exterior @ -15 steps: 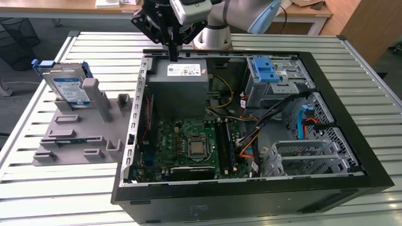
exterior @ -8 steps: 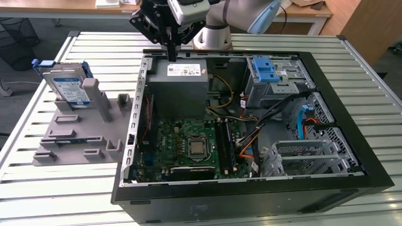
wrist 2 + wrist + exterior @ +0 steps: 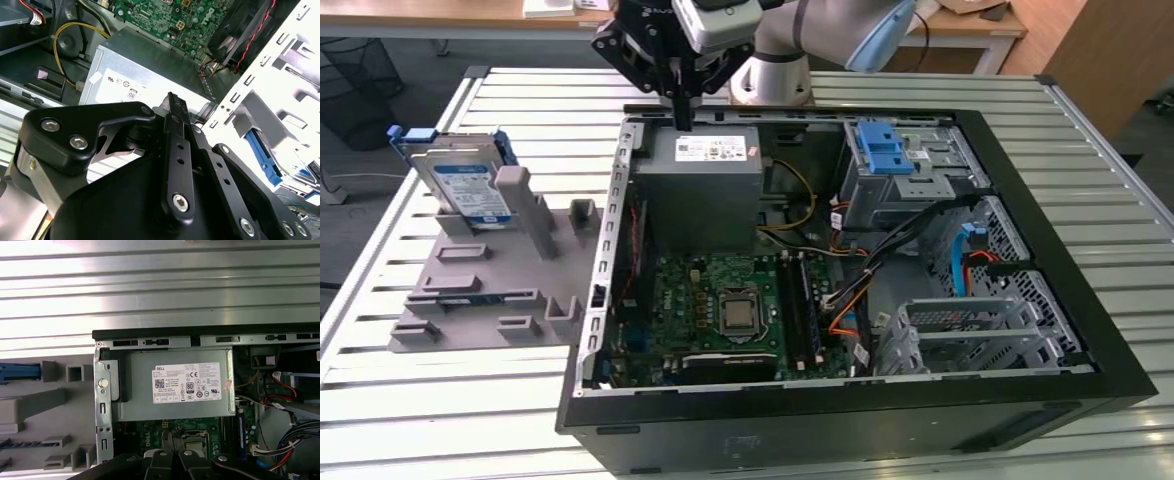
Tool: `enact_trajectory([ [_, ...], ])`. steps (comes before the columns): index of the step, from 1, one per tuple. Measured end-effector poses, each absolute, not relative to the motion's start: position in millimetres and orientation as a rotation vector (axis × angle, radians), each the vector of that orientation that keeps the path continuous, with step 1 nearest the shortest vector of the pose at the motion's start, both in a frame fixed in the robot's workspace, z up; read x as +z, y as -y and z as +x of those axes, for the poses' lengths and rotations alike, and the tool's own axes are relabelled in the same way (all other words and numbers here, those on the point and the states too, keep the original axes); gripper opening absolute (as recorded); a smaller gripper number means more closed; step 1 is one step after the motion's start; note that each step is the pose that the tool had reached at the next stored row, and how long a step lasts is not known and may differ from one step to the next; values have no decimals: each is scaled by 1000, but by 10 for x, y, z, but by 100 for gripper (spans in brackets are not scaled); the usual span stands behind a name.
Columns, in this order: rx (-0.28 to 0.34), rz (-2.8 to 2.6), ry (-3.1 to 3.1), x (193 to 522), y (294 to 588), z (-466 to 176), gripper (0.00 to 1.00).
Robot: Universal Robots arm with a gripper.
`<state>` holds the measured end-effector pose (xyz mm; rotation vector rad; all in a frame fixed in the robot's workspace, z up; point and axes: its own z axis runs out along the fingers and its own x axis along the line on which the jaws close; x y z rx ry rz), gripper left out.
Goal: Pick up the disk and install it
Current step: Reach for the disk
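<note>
Hanging above the far rim of the open black computer case (image 3: 854, 425), the black two-fingered claw (image 3: 682, 118) has its fingers pressed together into one thin spike with nothing between them. It points down over the large grey metal box with the white label (image 3: 700, 195) that sits in the case's far corner, on the exterior view's left. In the second wrist view the closed tips (image 3: 172, 98) (image 3: 173, 438) show over that same grey box (image 3: 135, 70) (image 3: 175, 409), in the first over the green circuit board just below it. I cannot tell whether the tips touch the box.

Inside the case, just nearer than the box, lies the green circuit board (image 3: 720, 300) with its square silver socket. At the case's far end, on the exterior view's right, a bright blue ridged plastic latch (image 3: 883, 150) sits on a grey metal bay. A perforated silver drive cage (image 3: 961, 325) stands empty in the case's near corner on that same side.

The disk (image 3: 470, 185), a flat silver-grey drive with a white and blue label in a bright blue plastic bracket, is outside the case, well apart from the claw. It leans upright at the far end of a grey moulded holder (image 3: 480, 290) that lies just beside the case on the exterior view's left. Case and holder both rest on the slatted metal table (image 3: 520, 95).
</note>
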<state>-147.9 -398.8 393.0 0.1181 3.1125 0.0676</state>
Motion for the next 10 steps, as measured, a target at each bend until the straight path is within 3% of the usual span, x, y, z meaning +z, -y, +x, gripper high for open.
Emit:
enact_trajectory([
  [10,68,118,-3112,3926,3988,-1528,11],
])
